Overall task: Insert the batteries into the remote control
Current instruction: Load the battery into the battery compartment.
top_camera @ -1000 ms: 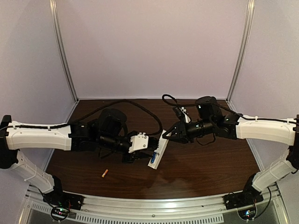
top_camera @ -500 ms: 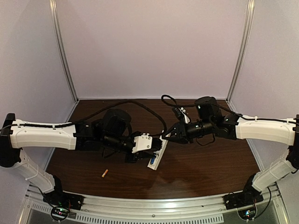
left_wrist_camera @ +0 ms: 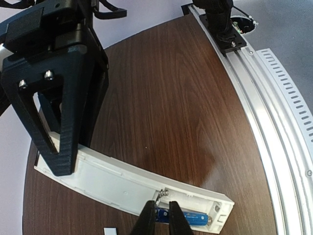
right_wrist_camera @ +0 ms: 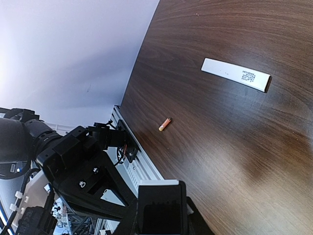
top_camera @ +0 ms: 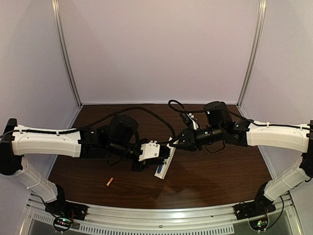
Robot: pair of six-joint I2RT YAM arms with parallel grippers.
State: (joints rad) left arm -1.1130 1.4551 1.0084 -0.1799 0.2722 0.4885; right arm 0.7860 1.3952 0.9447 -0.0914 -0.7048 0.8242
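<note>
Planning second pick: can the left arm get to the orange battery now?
Probably yes: the orange battery lies alone on the table close by, though the left gripper is at the blue battery.

In my left wrist view the bottom edge cuts off the left gripper (left_wrist_camera: 160, 211), and its fingers hide one end of the blue battery (left_wrist_camera: 193, 219) in the remote (left_wrist_camera: 122, 181). From the right wrist, the print on the cover strip (right_wrist_camera: 234, 74) is too small for me to read, and so are any marks on the orange battery (right_wrist_camera: 165, 125)
</note>
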